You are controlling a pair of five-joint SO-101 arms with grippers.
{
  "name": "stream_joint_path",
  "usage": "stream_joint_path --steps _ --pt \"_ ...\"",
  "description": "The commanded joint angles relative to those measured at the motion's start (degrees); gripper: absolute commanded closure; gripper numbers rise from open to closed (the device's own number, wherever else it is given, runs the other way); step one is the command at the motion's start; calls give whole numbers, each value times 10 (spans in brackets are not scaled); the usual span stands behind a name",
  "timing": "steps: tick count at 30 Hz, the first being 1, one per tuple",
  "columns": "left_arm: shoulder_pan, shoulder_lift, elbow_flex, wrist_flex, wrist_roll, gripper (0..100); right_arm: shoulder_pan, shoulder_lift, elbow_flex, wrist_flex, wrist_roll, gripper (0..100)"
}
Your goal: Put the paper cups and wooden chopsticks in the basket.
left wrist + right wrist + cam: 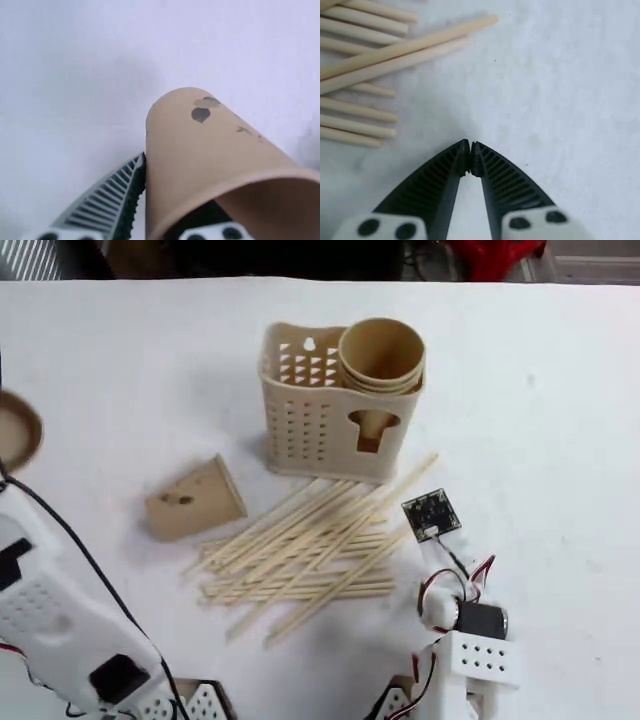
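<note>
A beige slotted basket (318, 418) stands mid-table with stacked paper cups (382, 355) in its right compartment. One more paper cup (195, 500) lies on its side left of the basket's front. My left gripper (167, 192) is shut on another paper cup (210, 150), one finger (112, 200) outside the wall and the other inside the mouth; this cup (18, 430) sits at the table's far left edge. Wooden chopsticks (305, 540) lie scattered in front of the basket. My right gripper (470, 152) is shut and empty, just off the chopsticks' ends (395, 50).
The left arm's white body (60, 610) and its black cable cross the front left corner. The right arm (470, 640) with its small camera board (432, 515) stands at the front right. Bare white table (540, 440) lies right of the basket.
</note>
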Motion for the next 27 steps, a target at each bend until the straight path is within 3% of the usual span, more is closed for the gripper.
stream_joint_path --steps 1,5,10,15,21,27 --pt "58 -101 -9 7 50 976 -1 2 -3 -7 0 981" --pt "158 -218 92 6 79 977 -1 2 -3 -7 0 980" --pt "342 -342 168 -4 128 977 -3 2 -3 -7 0 978" --pt "514 -351 176 -92 194 977 -3 2 -3 -7 1 978" --pt "618 -306 175 -236 251 977 -5 2 -2 -7 1 978" --pt "669 -222 170 -308 250 973 -5 2 -2 -7 1 978"
